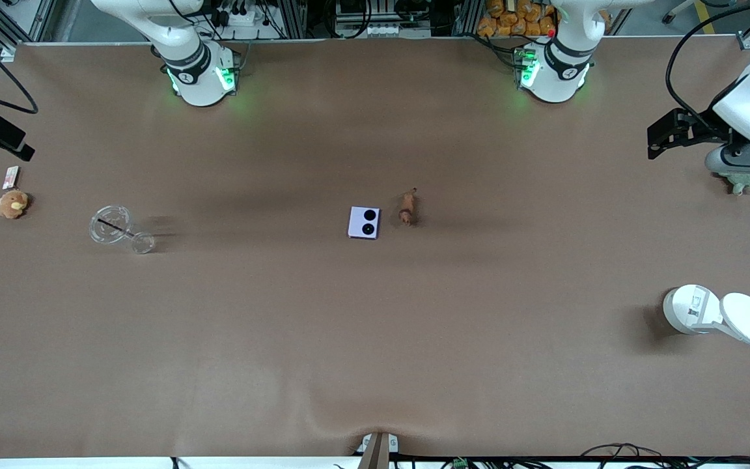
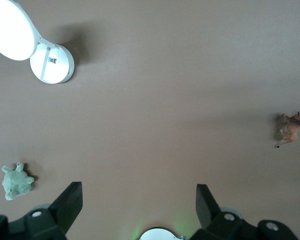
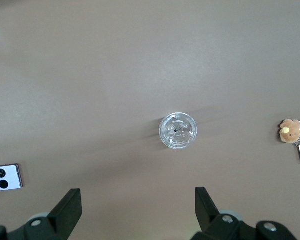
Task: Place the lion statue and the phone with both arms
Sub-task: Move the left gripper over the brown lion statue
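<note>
With the left gripper [image 2: 135,205] and the right gripper [image 3: 135,205] being held wide open and empty, the light, rigid lion statue [image 1: 407,208] is probably best being gripped across its body, and the thin, slippery phone [image 1: 364,222] by its edges.

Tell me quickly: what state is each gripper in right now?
Left gripper: open, holding nothing, high above the bare table.
Right gripper: open, holding nothing.

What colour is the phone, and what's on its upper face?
Pale lavender phone with two black camera circles, clearest in the front view.
</note>
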`<action>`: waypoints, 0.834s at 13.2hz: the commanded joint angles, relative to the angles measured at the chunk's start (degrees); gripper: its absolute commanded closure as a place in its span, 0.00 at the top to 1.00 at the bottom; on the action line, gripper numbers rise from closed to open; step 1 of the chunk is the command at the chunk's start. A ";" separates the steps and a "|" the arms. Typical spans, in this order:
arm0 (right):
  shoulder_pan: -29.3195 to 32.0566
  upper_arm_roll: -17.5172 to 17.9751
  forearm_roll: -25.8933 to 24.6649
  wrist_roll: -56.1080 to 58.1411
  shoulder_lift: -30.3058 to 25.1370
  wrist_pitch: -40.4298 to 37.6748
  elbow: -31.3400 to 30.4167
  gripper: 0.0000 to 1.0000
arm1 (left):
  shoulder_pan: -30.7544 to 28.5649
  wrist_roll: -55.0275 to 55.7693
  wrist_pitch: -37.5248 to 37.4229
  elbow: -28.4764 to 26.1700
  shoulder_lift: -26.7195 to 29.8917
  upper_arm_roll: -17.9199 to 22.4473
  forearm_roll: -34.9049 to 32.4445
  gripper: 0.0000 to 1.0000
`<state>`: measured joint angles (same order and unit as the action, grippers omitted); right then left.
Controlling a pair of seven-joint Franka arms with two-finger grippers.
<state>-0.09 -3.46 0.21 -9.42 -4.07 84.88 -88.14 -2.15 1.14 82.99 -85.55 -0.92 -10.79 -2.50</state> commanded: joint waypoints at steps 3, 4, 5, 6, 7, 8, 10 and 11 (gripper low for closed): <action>-0.79 -0.58 0.23 0.02 1.25 -0.77 1.39 1.00 | 0.57 0.18 -1.16 1.09 -2.07 -0.73 0.91 1.00; -0.79 -0.58 0.23 0.02 1.34 -0.77 1.39 1.00 | 0.57 0.09 -1.16 1.09 -2.07 -0.73 1.00 1.00; -0.79 -0.50 0.23 -0.07 1.34 -0.77 1.39 1.00 | 0.66 0.09 -1.07 1.09 -2.16 -0.82 1.00 1.00; -0.87 -0.50 0.23 -0.07 1.25 -0.86 1.39 1.00 | 1.44 0.18 -1.07 1.09 -2.77 -0.82 1.09 1.00; -0.96 -0.58 0.23 -0.16 1.34 -0.86 1.39 1.00 | 3.28 1.66 -0.99 1.09 -3.56 -0.73 1.44 1.00; -0.96 -0.58 0.15 -0.16 1.34 -0.86 1.39 1.00 | 4.69 4.72 -0.64 1.18 -4.61 -0.82 1.61 1.00; -0.70 -0.58 0.15 -0.25 1.43 -0.86 1.31 1.00 | 8.55 9.74 -0.02 3.10 -7.94 -0.73 1.70 1.00; -0.70 -0.58 0.15 -0.25 1.43 -0.86 1.22 1.00 | 10.31 12.72 0.24 4.33 -9.79 -0.73 1.70 1.00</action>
<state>-0.20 -3.47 0.21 -9.42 -3.26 84.83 -88.14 5.26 9.49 83.46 -85.12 -6.66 -11.79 -1.69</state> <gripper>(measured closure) 0.000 0.000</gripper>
